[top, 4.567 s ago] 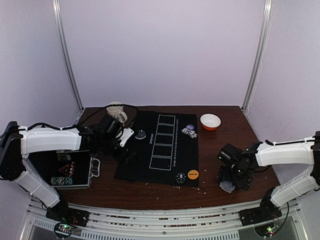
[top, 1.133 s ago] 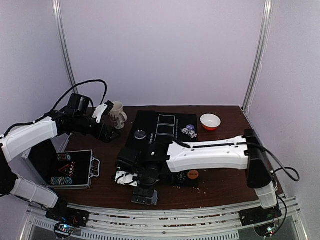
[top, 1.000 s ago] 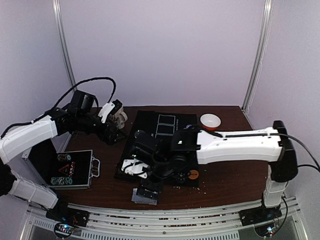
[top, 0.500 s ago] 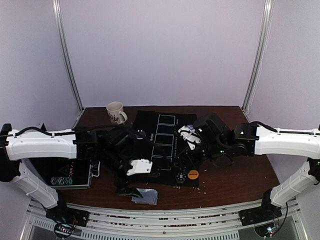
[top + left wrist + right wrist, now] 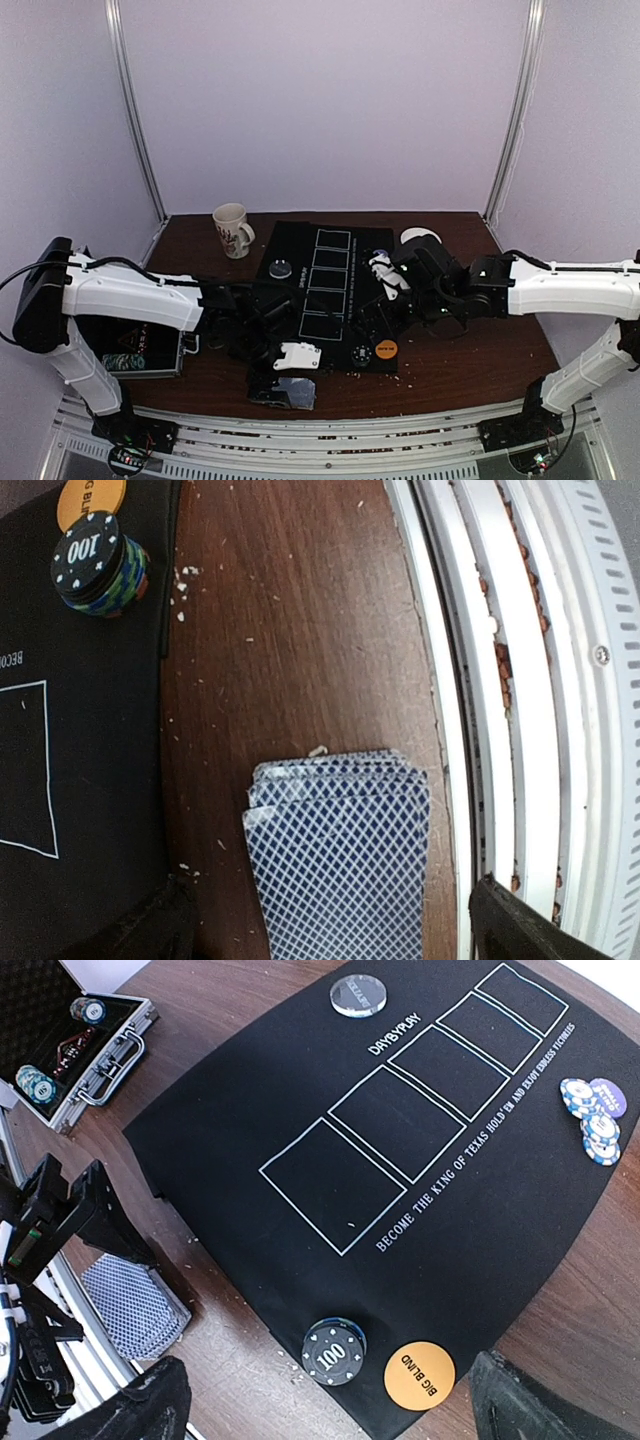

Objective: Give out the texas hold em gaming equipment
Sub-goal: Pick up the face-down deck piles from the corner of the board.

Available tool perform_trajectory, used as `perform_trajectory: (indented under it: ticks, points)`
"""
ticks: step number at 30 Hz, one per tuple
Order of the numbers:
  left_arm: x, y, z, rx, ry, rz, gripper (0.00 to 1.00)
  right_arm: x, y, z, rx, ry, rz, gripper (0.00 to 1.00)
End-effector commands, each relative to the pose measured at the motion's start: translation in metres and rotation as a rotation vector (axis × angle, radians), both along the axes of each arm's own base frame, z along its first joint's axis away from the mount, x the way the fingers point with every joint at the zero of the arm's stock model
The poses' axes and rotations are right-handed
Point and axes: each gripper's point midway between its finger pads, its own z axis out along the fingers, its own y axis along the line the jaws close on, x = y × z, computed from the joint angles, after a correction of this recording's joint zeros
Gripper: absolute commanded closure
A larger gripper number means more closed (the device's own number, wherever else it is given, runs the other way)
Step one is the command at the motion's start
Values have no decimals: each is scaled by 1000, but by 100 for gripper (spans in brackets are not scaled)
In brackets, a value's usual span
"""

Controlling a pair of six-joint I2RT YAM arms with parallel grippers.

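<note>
Blue-grey lattice-backed cards lie stacked on the brown wood between the black mat and the metal rail, with the left gripper spread wide astride them, untouching, and the right gripper equally wide and empty above the mat, its wrist view showing the open chip case.

Left fingers, right fingers wide apart

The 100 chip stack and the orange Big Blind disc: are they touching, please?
Apart: the right wrist view shows black mat between chip stack and orange disc.
</note>
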Motion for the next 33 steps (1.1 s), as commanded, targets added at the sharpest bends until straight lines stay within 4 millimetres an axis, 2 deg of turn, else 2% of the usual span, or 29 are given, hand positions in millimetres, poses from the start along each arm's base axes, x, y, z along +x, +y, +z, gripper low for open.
perform_trajectory:
  ticks: [1, 5, 10, 16, 21, 27, 31, 33]
  points:
    - [3, 1, -14, 12, -26, 13, 2, 0, -2, 5, 31, -10, -16, 0]
    - [-3, 4, -25, 24, 12, 13, 2, -1, -5, 0, 9, -3, -20, 0]
    - [5, 3, -34, 29, -27, 38, 2, -1, -4, -4, 3, 9, -16, 0]
    - [2, 4, -47, 39, -23, 19, 2, -1, -3, -5, 0, 7, -15, 0]
    - [5, 6, -53, 48, -47, 20, 17, 0, -2, -4, -1, 2, -14, 0]
    - [9, 7, -61, 64, -84, 27, 23, 2, -2, -3, -1, -3, -18, 0]
    - [-3, 10, -67, 65, -51, -9, 26, 3, -4, -2, 0, -6, -26, 0]
    - [-6, 8, -67, 54, -42, -17, 31, 4, -5, -3, -4, -5, -36, 0]
